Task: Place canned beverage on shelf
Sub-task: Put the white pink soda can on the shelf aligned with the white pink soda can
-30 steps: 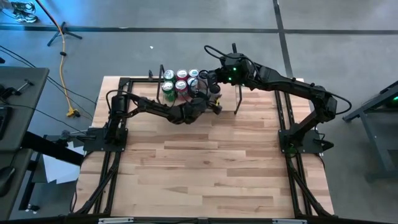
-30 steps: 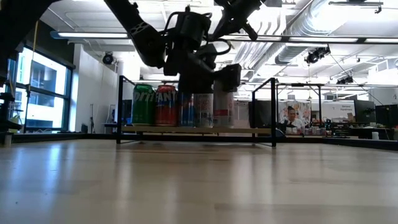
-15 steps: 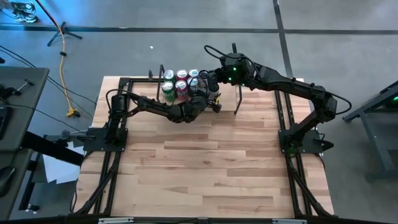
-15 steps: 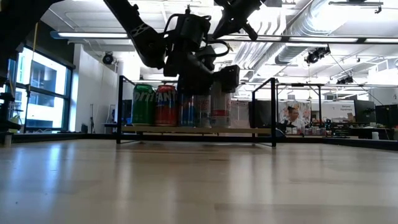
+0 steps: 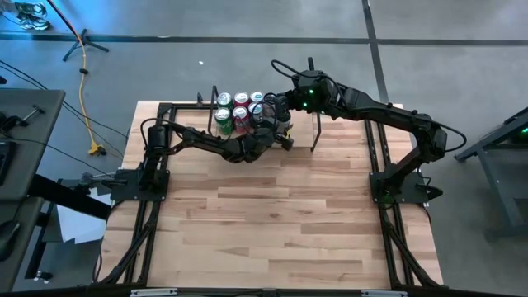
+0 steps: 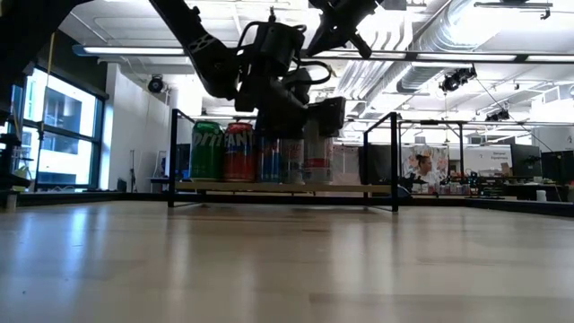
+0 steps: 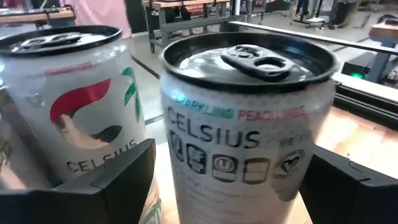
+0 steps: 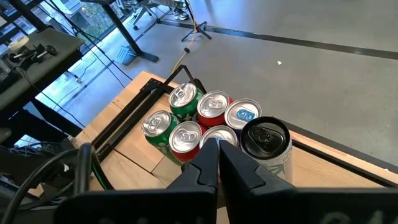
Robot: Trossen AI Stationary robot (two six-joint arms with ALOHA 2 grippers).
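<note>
1. Left gripper point(image 7: 227, 186): fingers point(image 7: 121, 183) spread wide, one on each side of a white Celsius can point(image 7: 245, 130). No clear gap between pads and can wall; cannot tell whether they press it.
2. That can stands upright at the shelf point(image 6: 359, 187), just beside a second white can point(image 7: 74, 106).
3. Right gripper point(image 8: 217, 165): fingers pressed together, empty, hovering above the cans.
4. Can cluster point(image 8: 205, 121) on the shelf: two green, two red, two blue, plus white ones, touching in two rows.
5. Shelf sits at the table's point(image 5: 280, 223) far edge.
</note>
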